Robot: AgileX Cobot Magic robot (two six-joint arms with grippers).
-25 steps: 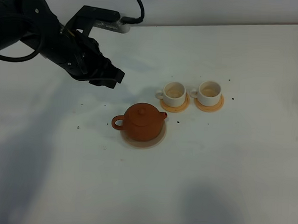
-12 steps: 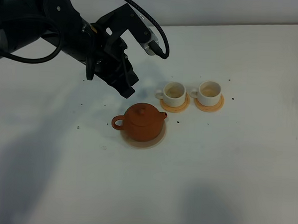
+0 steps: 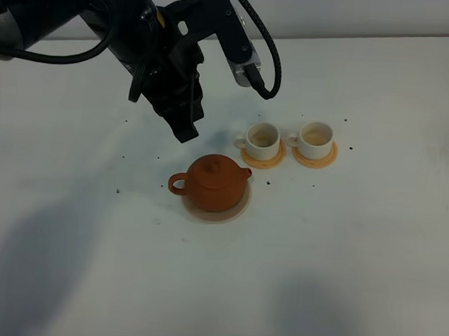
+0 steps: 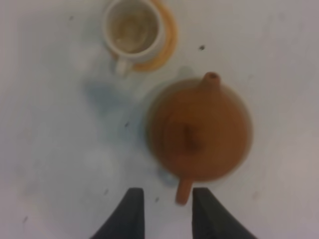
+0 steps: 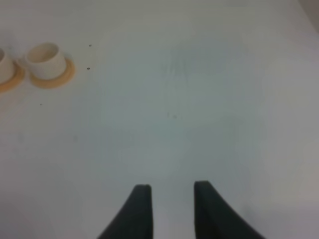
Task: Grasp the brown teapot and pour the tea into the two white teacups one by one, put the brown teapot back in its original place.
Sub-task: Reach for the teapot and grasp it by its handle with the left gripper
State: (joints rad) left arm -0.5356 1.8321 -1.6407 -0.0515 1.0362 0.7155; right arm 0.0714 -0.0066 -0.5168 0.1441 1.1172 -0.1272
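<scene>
Teapot, high view: the teapot sits upright on its pale disc on the white table. Its lid is on, its handle faces your left arm, and its spout faces the cups.
Cups, high view: the near cup and far cup stand on orange coasters just beyond the spout, both close to the teapot.
Left gripper, high view: the left gripper hangs above the table behind the teapot, pointing down and not touching it.
Left gripper, left wrist view: the two fingers stand partly apart with nothing held. The handle shows in line with the gap, lower down.
Right gripper, right wrist view: the right gripper is parted and empty over bare table, and both cups show off to one side.
Risk, handle: the loop is thin. If you descend off-centre, a finger can land on it and shove the teapot off the disc.
Risk, lid and cups: a loose grip can let the teapot swing when you lift it, dropping the lid or knocking the near cup.
</scene>
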